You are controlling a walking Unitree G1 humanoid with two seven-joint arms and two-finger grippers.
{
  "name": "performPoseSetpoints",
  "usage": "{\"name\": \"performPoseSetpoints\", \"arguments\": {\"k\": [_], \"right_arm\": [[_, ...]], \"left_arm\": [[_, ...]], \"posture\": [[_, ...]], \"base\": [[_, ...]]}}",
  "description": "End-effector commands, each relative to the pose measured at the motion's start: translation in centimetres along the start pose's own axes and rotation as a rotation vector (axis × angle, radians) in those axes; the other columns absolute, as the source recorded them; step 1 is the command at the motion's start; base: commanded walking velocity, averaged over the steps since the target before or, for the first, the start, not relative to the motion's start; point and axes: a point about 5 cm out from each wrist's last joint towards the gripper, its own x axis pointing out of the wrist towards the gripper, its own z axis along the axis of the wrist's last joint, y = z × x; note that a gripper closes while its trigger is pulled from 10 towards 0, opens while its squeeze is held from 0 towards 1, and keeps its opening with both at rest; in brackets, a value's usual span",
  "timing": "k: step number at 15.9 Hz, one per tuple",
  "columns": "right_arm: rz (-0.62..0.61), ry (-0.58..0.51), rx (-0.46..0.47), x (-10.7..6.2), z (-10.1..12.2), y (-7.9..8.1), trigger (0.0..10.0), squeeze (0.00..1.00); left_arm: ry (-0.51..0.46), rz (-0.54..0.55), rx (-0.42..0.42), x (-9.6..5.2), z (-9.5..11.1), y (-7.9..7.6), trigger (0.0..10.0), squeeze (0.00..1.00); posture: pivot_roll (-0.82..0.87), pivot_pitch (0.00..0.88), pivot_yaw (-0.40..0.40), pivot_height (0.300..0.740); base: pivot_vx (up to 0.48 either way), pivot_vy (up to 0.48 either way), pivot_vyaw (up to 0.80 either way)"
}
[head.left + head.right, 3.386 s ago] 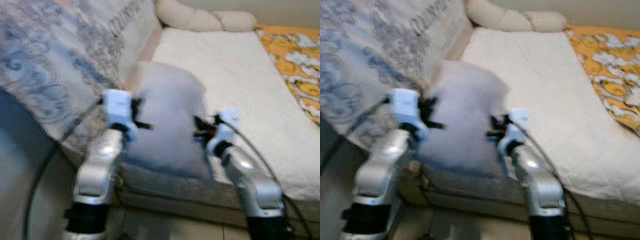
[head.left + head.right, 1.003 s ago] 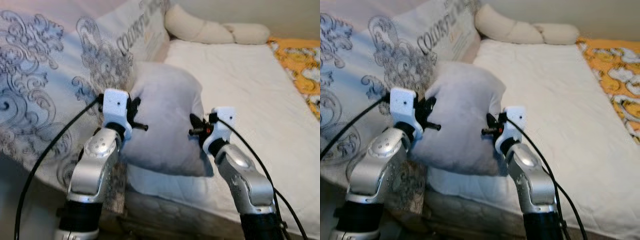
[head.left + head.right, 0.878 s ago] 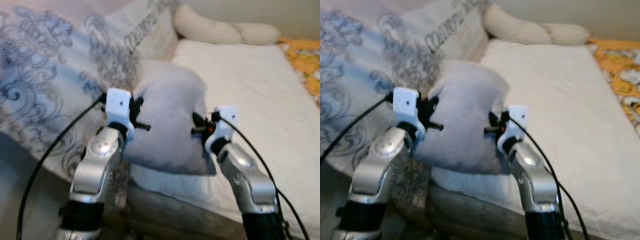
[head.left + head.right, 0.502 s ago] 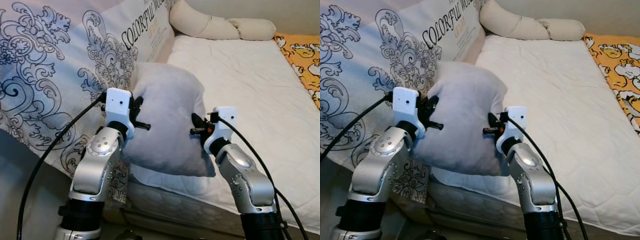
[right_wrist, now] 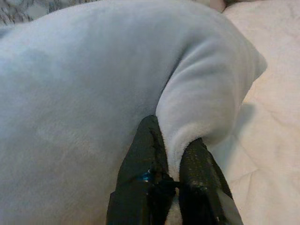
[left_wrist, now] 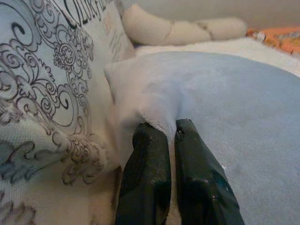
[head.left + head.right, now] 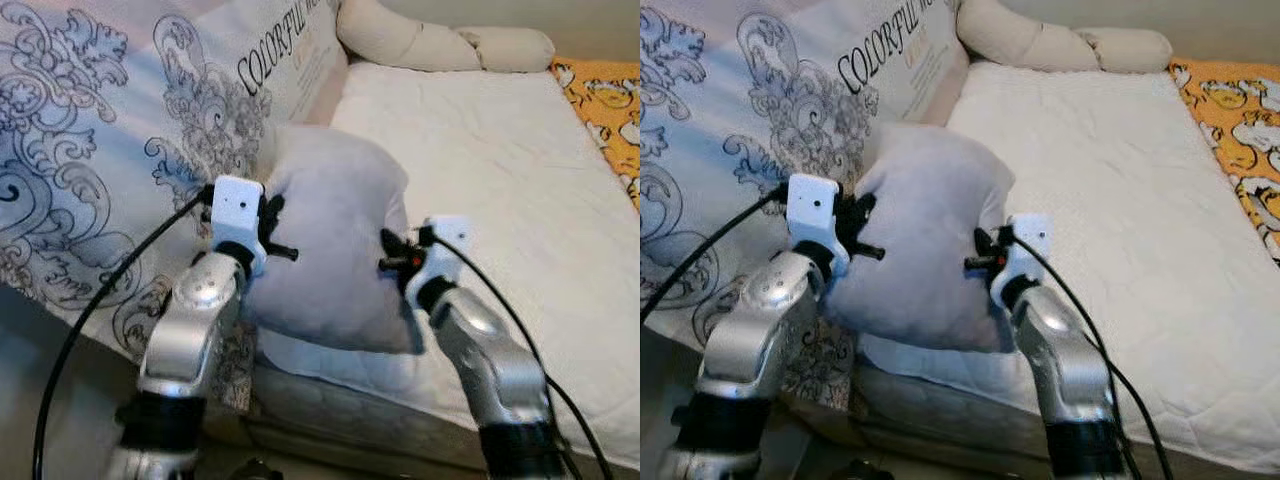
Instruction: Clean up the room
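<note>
A bed with a white quilted mattress cover (image 7: 500, 190) fills the scene, with a large scroll-printed cushion lettered in black (image 7: 130, 150) leaning along the robot's left, a long cream bolster (image 7: 440, 45) at the far end, and an orange cartoon-print blanket (image 7: 610, 110) along the right edge.

The plump pale grey fleece pillow (image 7: 335, 250) is held upright between the arms, above the near part of the mattress and just beside the printed cushion. The left tool (image 6: 161, 136) is closed on a fold at the pillow's left edge. The right tool (image 5: 171, 150) is pinched on a seam fold at its right edge (the fabric bunches between the two fingers).

Progress judgement: the pillow is secured by both tools and lifted, so the pick-up appears done. It is not yet set down. Remaining, as far as can be judged, is carrying it to a resting place on the bed, probably toward the bolster, then releasing both grips.
</note>
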Motion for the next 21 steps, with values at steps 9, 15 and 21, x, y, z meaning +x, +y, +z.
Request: {"name": "performPoseSetpoints", "arguments": {"k": [9,15,21], "right_arm": [[-0.101,-0.069,-0.116,7.7,5.0,-1.9,10.0,0.0],[-0.124,-0.021,-0.079,8.5,4.7,-1.9,10.0,0.0],[-0.154,0.109,-0.069,8.0,0.7,-1.6,10.0,1.0]], "left_arm": [[-0.131,0.044,0.211,7.7,7.4,4.5,10.0,0.0],[-0.162,0.079,0.306,8.3,9.5,6.1,10.0,0.0],[-0.185,0.154,0.352,8.0,9.7,7.4,10.0,0.0]], "posture": [[-0.03,0.124,0.029,0.74],[0.04,0.276,-0.011,0.74],[0.13,0.377,-0.029,0.74]], "base": [[0.0,0.0,0.0],[0.0,0.0,0.0],[0.0,0.0,0.0]]}}
